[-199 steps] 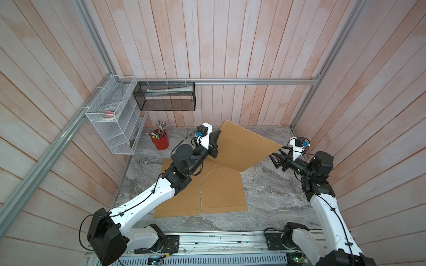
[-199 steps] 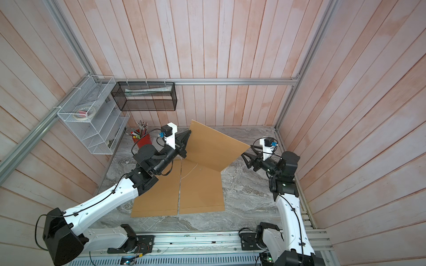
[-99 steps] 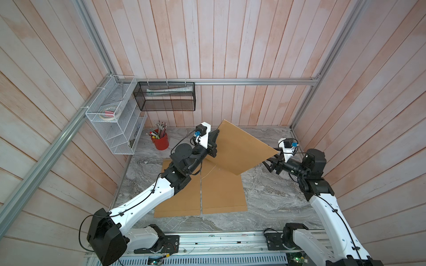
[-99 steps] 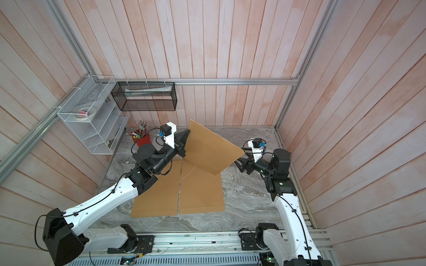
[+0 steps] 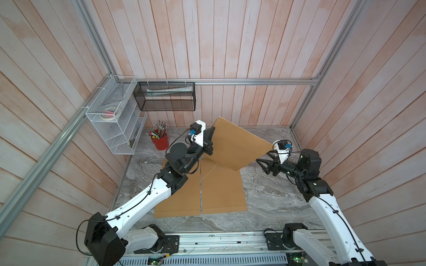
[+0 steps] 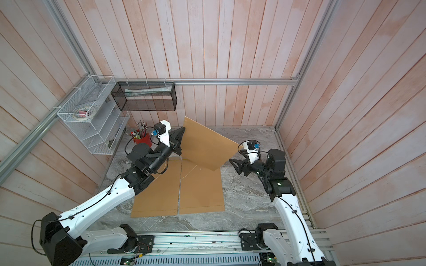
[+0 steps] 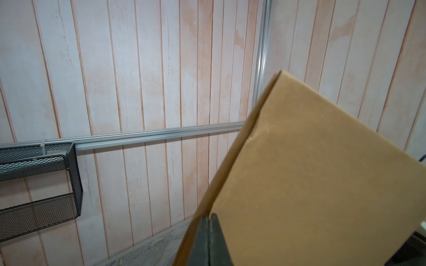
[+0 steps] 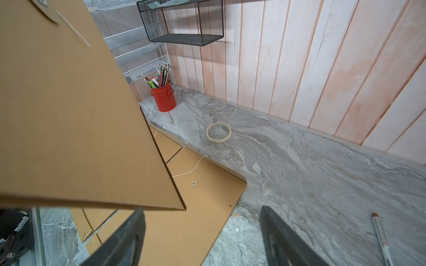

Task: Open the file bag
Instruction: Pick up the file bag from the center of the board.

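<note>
The left gripper (image 7: 209,217) is pinched shut on one edge of a brown file bag (image 5: 232,145). It holds the bag up in the air, tilted, with the far corner slanting down and away from it. That corner ends just in front of the right gripper (image 5: 262,164), whose jaws stand wide apart and hold nothing. In the right wrist view the corner hangs just above one finger (image 8: 129,232), and I cannot tell whether it touches.

On the bag's underside, further from the right gripper, are a round tie disc (image 8: 43,4) and a thin white string; whether the string is unwound I cannot tell. Below both grippers, two more file bags (image 5: 221,191) lie flat side by side on the worktop (image 5: 265,198). Beyond them are a roll of tape (image 8: 218,132) and a red pencil cup (image 8: 163,99).

By my reading the lift is done, but nothing shows the flap or mouth apart. The right gripper has yet to take hold, so the opening itself is left.
</note>
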Available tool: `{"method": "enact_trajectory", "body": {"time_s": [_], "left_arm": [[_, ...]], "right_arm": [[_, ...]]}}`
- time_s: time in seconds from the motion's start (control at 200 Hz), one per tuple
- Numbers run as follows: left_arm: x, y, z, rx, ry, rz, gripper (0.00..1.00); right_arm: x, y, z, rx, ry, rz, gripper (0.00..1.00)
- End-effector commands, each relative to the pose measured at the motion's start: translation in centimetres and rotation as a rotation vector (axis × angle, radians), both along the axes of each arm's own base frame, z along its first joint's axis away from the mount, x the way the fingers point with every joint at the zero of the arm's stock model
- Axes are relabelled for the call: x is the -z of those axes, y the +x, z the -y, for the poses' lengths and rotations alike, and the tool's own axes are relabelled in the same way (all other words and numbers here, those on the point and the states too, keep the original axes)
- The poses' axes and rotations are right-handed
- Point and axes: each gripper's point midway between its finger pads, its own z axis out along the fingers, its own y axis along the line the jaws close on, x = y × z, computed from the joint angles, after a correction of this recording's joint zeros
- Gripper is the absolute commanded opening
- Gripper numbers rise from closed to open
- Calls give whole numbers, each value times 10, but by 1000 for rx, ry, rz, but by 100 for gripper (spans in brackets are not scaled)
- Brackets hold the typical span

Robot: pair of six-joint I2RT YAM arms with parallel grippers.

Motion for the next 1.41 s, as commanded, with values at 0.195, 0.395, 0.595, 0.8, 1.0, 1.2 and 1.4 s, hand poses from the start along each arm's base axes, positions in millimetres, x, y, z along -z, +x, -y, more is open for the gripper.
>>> {"method": "enact_trajectory", "body": {"time_s": [0.195, 0.395, 0.595, 0.8, 1.0, 1.2, 1.4], "left_arm": [[-21, -6, -9, -4, -31, 34, 0], [-20, -7, -9, 5, -40, 28, 0], [-16, -6, -8, 9, -43, 19, 0], [-14, -7, -8, 15, -59, 11, 0], [-3, -4, -7, 18, -61, -9, 0], [9, 2, -12, 11, -101, -60, 0], [27, 11, -20, -24, -125, -118, 38]], "right_arm": [[-20, -17, -14, -102, 21, 57, 79], [-30, -21, -26, -165, 55, 92, 79], [-45, -21, -36, -217, 98, 137, 79], [-52, -20, -49, -266, 112, 155, 73], [-53, -16, -58, -285, 112, 159, 48], [-59, -13, -55, -252, 107, 178, 9], [-73, -12, -52, -225, 93, 196, 0]]}}
